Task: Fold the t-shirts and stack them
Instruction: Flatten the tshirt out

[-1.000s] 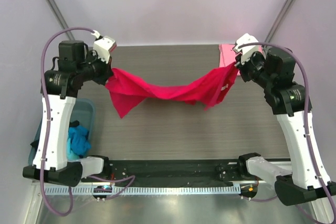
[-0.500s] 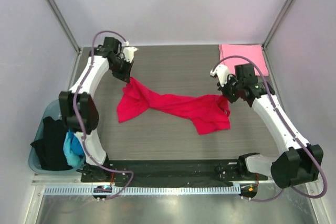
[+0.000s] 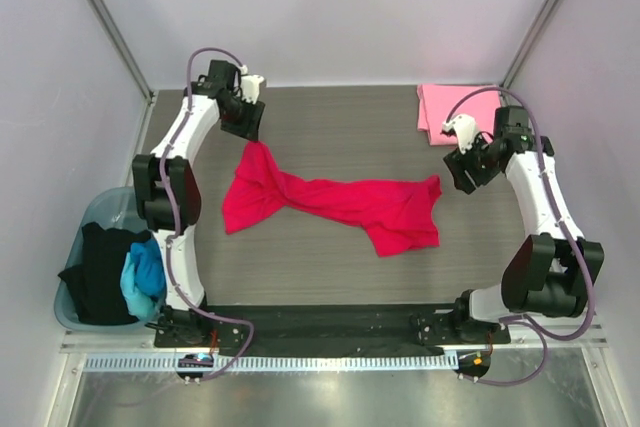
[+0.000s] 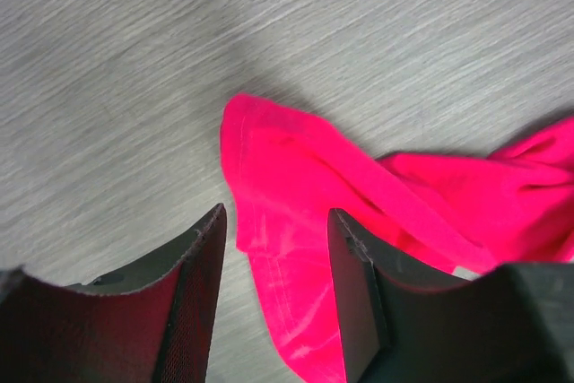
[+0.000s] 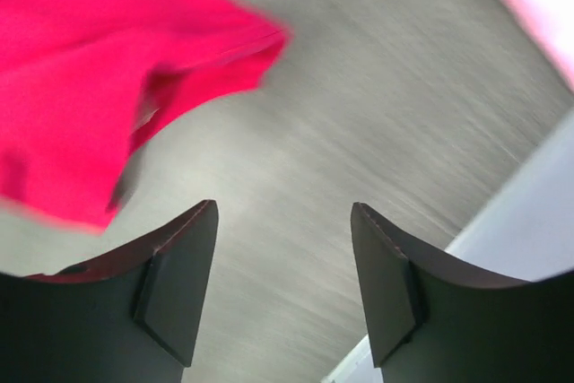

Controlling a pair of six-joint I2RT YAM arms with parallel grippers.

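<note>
Top view first: the red shirt lies across the middle of the table, twisted like a rope through its waist, bunched at the left end and fanning wider at the right. The left gripper hovers just beyond the shirt's upper-left tip and the right gripper sits just off its right edge. An arm at each end looks like an attempt to spread the shirt flat, though that twist says it isn't flat yet. Behind the shirt's right end sits a pink shirt, neat and squared, likely the start of the stack. Off the red shirt's left end, a bin holds a black shirt and a blue shirt.

Left wrist now: jaws parted about halfway, nothing between them, and the shirt's hemmed corner lies rumpled on the table right below.

Right wrist: jaws wide apart and empty, over bare table just beside the shirt's blurred edge.
</note>
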